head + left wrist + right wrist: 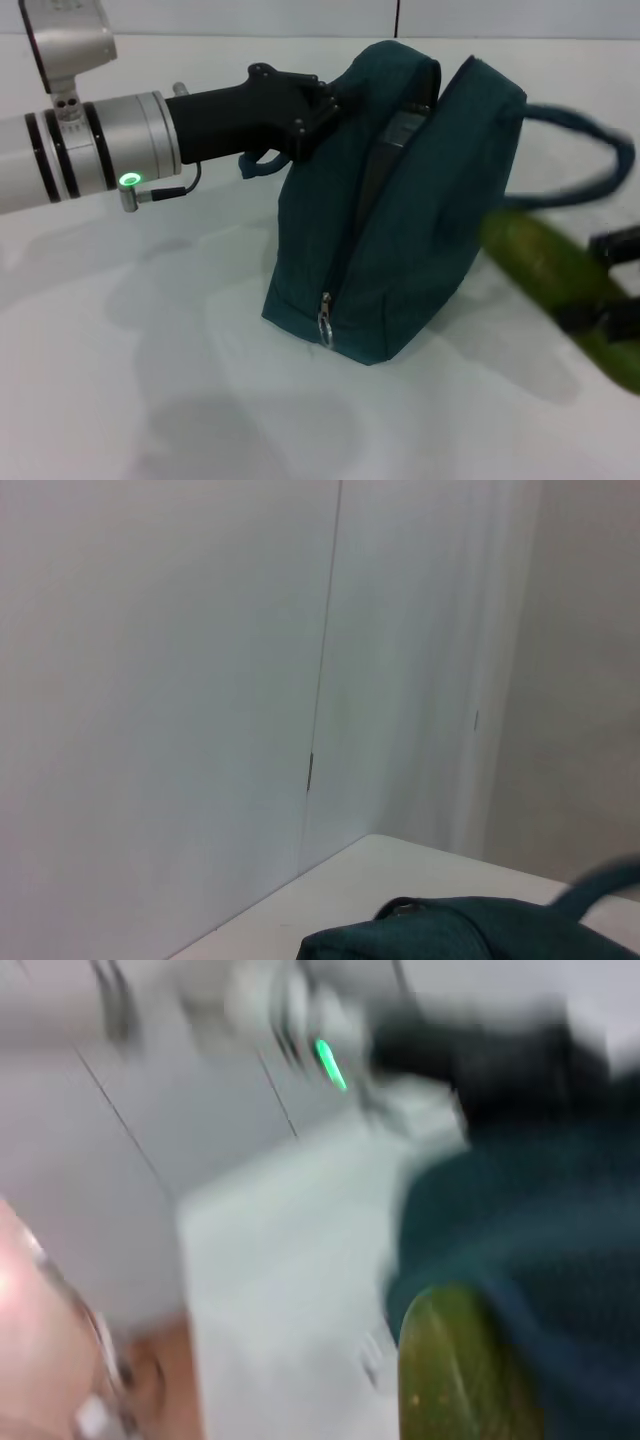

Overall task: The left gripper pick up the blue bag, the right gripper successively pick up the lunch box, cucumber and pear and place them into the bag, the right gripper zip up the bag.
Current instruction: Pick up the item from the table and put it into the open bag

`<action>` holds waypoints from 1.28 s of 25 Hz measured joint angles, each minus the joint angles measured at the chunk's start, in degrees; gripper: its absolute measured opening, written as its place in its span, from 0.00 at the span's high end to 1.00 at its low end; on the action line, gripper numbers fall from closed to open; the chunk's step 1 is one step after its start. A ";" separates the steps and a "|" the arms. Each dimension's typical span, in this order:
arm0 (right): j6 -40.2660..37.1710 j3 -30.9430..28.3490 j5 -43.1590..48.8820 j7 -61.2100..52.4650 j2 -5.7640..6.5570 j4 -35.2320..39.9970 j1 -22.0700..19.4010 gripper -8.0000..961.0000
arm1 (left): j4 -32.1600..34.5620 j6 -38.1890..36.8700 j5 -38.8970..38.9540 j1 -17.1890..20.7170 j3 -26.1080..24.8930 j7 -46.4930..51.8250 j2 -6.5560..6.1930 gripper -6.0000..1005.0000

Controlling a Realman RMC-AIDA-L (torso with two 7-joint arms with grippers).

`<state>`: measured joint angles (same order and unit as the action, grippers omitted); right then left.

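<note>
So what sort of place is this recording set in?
Probably a lab or test room: a bare white table set against plain white wall panels, with only the blue bag, a cucumber and robot arms in view.

The blue bag (400, 200) stands upright at the table's centre, its top unzipped and gaping. The cucumber (560, 290), green and blurred, slants just right of it.

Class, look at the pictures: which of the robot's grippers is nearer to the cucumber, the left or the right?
The right. The right gripper holds the cucumber in the air beside the blue bag. The left gripper is across the bag, clamped on its top edge, away from the cucumber.
</note>
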<state>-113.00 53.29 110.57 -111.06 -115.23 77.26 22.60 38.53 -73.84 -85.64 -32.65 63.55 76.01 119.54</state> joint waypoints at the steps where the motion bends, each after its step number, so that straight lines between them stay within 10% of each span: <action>1: -1.82 -3.03 -3.62 2.66 0.10 -1.86 -0.10 0.42 | 0.08 0.01 0.05 0.07 0.00 -0.01 0.02 0.94; 14: 2.51 -11.66 -27.59 22.82 -0.06 -26.98 3.34 0.40 | 0.42 -2.68 0.72 -0.27 0.05 0.58 0.02 0.94; 32: 11.72 -6.71 -30.42 42.16 -0.89 -56.30 19.09 0.38 | 1.89 -3.17 0.82 -0.92 0.17 2.00 0.05 0.94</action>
<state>-101.28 46.58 80.15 -68.90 -116.12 20.96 41.69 40.42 -77.00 -84.83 -33.57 63.72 78.02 119.59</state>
